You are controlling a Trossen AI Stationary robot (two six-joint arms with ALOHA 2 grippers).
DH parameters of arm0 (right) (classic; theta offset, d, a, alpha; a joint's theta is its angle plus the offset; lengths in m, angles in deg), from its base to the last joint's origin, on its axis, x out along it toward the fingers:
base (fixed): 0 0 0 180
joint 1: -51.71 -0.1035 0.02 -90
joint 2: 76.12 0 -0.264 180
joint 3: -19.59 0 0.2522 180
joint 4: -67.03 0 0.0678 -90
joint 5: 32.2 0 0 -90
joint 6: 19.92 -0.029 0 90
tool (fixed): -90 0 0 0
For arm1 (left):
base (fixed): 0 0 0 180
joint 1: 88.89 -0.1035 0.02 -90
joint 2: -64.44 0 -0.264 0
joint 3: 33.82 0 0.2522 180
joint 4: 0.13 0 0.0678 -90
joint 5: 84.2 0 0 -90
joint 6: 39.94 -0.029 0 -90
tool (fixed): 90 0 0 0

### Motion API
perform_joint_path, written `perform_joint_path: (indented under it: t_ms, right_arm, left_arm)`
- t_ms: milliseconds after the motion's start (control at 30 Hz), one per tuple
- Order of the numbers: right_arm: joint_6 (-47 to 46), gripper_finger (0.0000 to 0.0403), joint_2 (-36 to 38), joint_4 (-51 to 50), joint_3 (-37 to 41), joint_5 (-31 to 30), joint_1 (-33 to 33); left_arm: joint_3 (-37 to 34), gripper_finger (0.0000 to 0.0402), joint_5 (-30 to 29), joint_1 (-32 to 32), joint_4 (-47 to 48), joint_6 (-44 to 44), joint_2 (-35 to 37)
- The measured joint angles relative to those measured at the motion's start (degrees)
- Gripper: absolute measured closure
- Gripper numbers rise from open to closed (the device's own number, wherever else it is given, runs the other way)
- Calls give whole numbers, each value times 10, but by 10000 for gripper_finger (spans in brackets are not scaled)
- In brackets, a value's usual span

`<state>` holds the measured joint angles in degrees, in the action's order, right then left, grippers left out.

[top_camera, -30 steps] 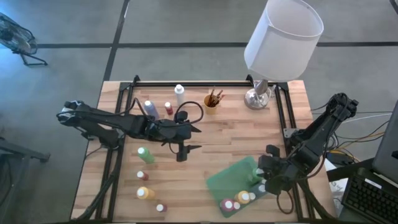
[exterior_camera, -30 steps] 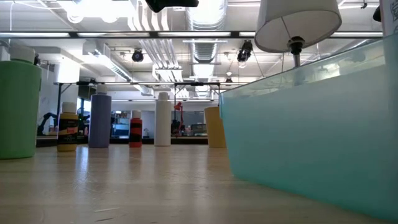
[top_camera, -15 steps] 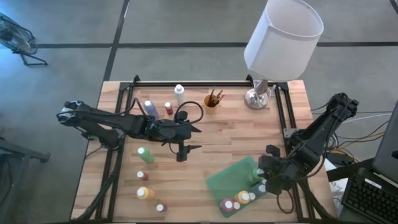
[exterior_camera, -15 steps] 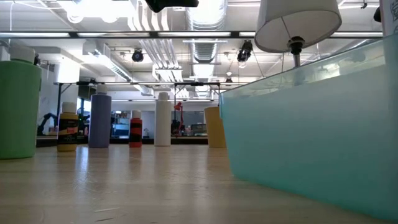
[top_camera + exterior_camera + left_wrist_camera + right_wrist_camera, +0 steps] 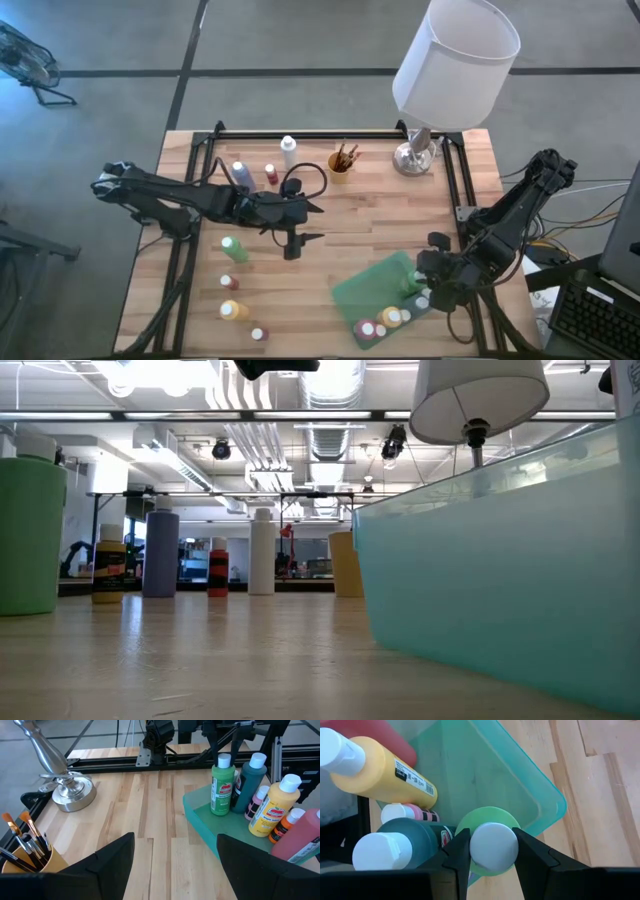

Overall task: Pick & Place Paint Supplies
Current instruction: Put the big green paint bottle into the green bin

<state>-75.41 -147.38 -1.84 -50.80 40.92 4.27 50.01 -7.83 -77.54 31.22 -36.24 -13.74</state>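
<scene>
High view: left gripper (image 5: 291,246) hanging over the middle of the wooden table (image 5: 370,215), fingers parted and gripping nothing, seen spread wide in the left wrist view. Right gripper (image 5: 428,292) hovering at the green tray (image 5: 370,280) near the table's front right corner. In the right wrist view, fingers (image 5: 462,855) closing on the white cap of a green paint bottle (image 5: 492,845) standing upright inside the tray, pads touching the cap on both sides. Beside it in the tray: a teal bottle (image 5: 395,845), a small pink bottle (image 5: 412,813), a yellow bottle (image 5: 380,767) and a red bottle (image 5: 375,735), all white-capped where caps are showing. Left wrist view showing the same group standing upright at the tray's far corner.

Remaining on the bare table, left of centre: a large green bottle (image 5: 234,249), a small red bottle (image 5: 227,281), a yellow bottle (image 5: 233,310) and a small bottle (image 5: 259,334) near the front edge. Farther back: a lavender bottle (image 5: 241,172), a red bottle (image 5: 271,174) and a white bottle (image 5: 289,152). Yellow cup of brushes (image 5: 342,161) standing near the back, just beside the lamp (image 5: 430,90) at the back right.
</scene>
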Motion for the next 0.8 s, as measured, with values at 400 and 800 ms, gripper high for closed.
perform_joint_path:
  t_ms: [400,800]
  right_arm:
    - [-9,230,-1,7,1,3,0]
    - [-9,196,-2,16,-2,7,0]
  left_arm:
    - [0,115,0,0,0,0,0]
    - [0,115,0,0,0,0,0]
